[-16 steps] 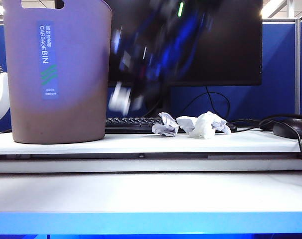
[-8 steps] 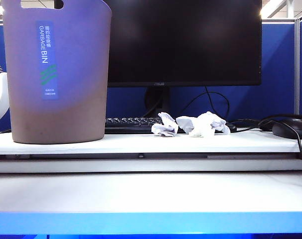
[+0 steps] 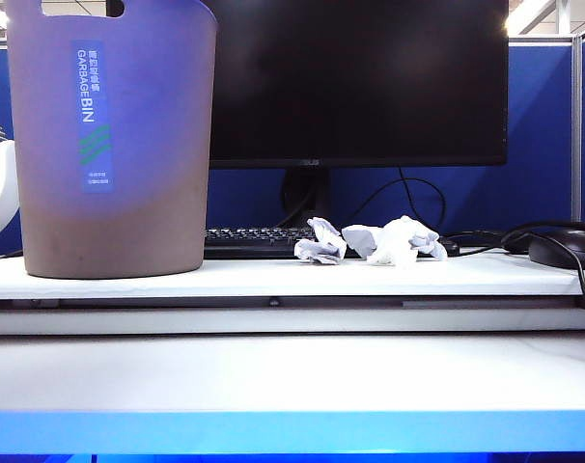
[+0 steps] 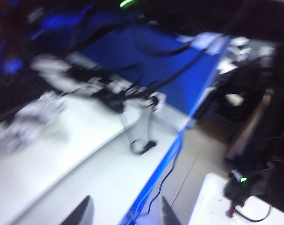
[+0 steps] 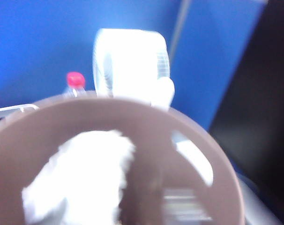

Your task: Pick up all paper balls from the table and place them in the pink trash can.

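Observation:
The pink trash can stands on the raised shelf at the left. Two white paper balls lie side by side on the shelf of the table, in front of the keyboard. Neither gripper shows in the exterior view. My left gripper is open and empty over the table's blue edge, with blurred paper balls off to one side. My right gripper hangs over the mouth of the pink trash can, where a white paper ball shows; its fingers are lost in blur.
A black monitor, a keyboard and a mouse with cables sit on the shelf. A white fan and a red-capped bottle stand behind the can. Cables hang by the table's edge.
A second ago a blurred arm carrying a white ball swept past the monitor towards the can; it has since left the exterior view. The two balls on the shelf stayed put.

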Robot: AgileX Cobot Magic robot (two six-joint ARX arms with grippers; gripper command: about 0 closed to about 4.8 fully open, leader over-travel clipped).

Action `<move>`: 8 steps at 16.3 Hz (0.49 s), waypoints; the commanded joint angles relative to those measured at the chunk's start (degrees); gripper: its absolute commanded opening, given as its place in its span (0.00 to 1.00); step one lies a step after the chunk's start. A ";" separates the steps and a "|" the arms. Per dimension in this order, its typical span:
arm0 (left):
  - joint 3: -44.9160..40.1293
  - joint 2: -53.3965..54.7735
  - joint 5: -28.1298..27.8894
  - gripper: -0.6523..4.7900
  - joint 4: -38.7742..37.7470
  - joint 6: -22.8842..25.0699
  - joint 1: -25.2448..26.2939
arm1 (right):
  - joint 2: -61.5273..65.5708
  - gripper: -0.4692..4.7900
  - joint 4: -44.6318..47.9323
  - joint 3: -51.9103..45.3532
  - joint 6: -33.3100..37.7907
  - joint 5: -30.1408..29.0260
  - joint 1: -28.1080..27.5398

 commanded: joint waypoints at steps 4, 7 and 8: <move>0.13 0.37 -16.70 0.46 8.72 -0.22 0.00 | -8.96 1.00 -9.81 0.72 -3.48 20.17 -1.64; 0.13 3.65 -23.87 0.46 8.70 -2.56 -0.20 | -8.90 1.00 -29.83 -0.09 -4.37 25.70 -5.38; 0.13 5.11 -23.06 0.46 8.44 -3.04 -0.57 | -7.23 1.00 -32.09 -1.55 -3.93 25.59 -6.32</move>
